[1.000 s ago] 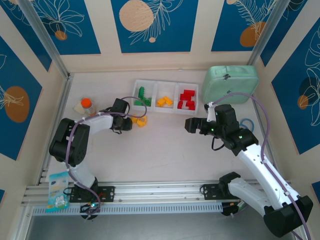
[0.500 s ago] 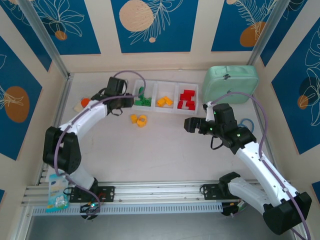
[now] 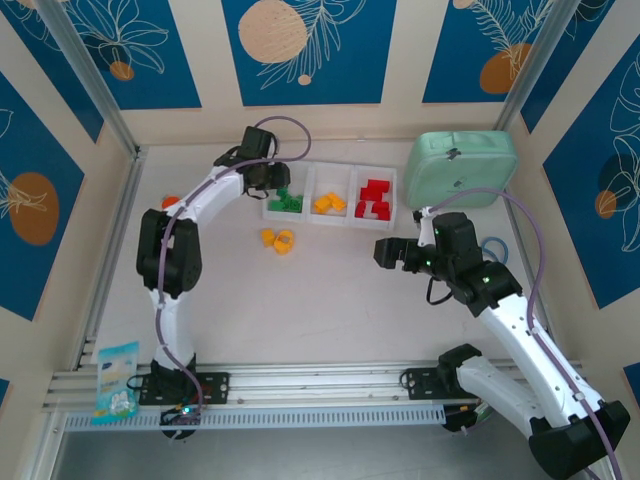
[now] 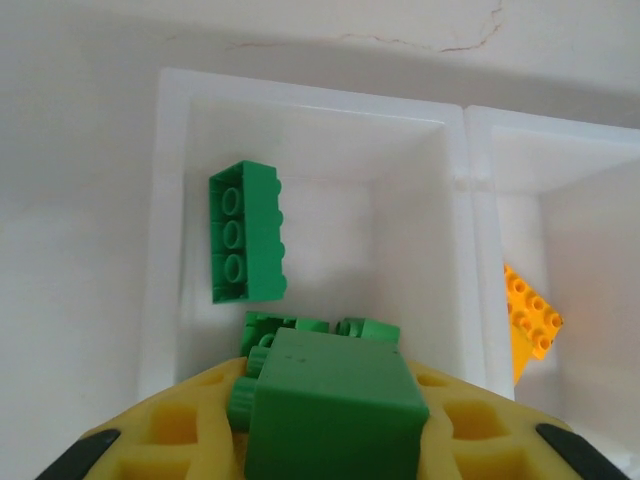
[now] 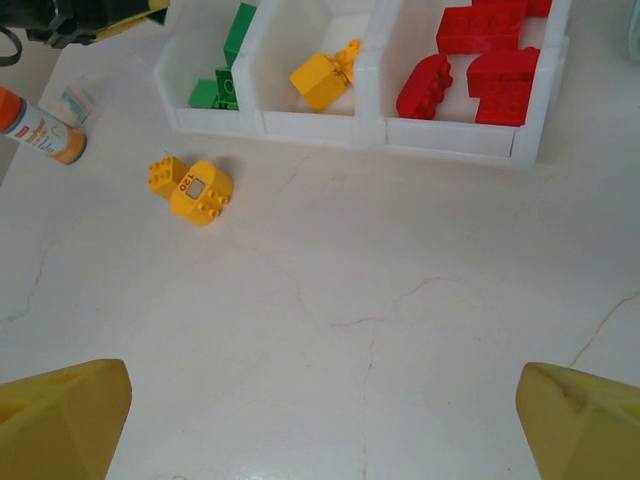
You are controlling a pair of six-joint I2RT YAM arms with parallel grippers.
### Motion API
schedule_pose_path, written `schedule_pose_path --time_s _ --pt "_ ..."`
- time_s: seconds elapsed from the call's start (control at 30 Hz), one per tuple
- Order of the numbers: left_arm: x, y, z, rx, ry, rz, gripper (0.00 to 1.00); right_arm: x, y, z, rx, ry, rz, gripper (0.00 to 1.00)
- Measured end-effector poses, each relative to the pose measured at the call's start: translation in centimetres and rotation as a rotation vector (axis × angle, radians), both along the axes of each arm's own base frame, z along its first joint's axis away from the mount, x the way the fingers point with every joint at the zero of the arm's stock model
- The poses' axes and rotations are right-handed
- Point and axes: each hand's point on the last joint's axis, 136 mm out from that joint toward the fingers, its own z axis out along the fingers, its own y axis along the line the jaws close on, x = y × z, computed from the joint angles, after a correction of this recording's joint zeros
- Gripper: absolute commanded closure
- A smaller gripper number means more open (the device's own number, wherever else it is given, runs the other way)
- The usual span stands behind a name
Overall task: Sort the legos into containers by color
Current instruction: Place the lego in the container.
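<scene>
A robot lab cell: a white table boxed on three sides by blue leaf-print panels, with a left arm and a right arm bolted to an aluminium rail at its near edge.

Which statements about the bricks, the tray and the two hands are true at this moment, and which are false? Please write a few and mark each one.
1. The left hand holds a green brick above the compartment of the tray where other green bricks lie. True.
2. No brick lies outside the tray. False: two yellow bricks lie on the table in front of it.
3. The right hand grips a red brick. False: it is open and empty.
4. The red bricks lie in the compartment nearest the mint-green case. True.
</scene>
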Motion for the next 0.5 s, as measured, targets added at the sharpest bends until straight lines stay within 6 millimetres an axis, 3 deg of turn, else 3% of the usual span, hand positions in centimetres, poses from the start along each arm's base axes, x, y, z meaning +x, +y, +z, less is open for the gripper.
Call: schedule_pose_path --time_s 0.1,0.33,0.5 --pt "0.4 -0.7 -0.8 -0.015 0.016 -0.006 0.67 -0.1 -0.1 -0.2 -0.005 0.007 -0.001 0.01" --pt "0.4 -1.3 -0.9 -0.047 0.023 -0.013 0.31 -0.5 -0.4 0.1 -0.004 0.000 -0.006 0.01" --pt "-1.0 -0.8 -1.0 -0.041 0.026 -0.013 0.19 -0.5 -0.4 0.1 -0.004 0.001 -0.006 0.01"
